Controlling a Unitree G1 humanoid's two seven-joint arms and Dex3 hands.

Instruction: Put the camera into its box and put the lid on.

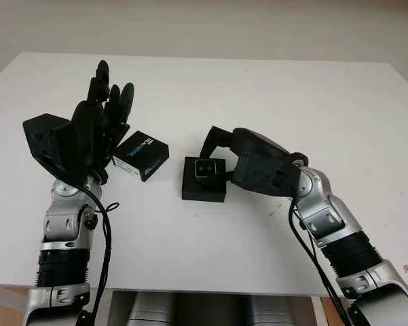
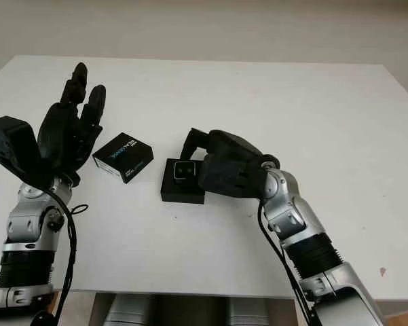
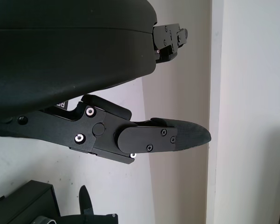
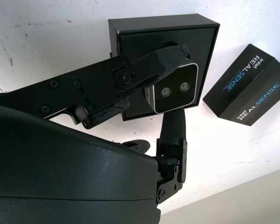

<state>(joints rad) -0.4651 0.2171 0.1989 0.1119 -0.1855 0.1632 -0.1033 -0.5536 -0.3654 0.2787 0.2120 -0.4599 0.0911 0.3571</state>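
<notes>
Right robot hand (image 4: pixel 165 105) grips camera (image 4: pixel 174 88) over box (image 4: pixel 130 30); lid (image 4: pixel 247 88) reads "intel REALSENSE".

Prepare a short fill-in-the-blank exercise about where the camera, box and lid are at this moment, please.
1. The camera is held over the open box by the ____ hand.
2. The lid printed "RealSense" lies beside the open left hand, not on the ____.
3. Everything sits on a ____ table.

Missing words: right; box; white

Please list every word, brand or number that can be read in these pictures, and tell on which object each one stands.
"intel REALSENSE", printed on the side of the lid, which lies on the table beside the open box.
The lid's top carries the same print.
No text is readable on the camera in the right hand.
</notes>
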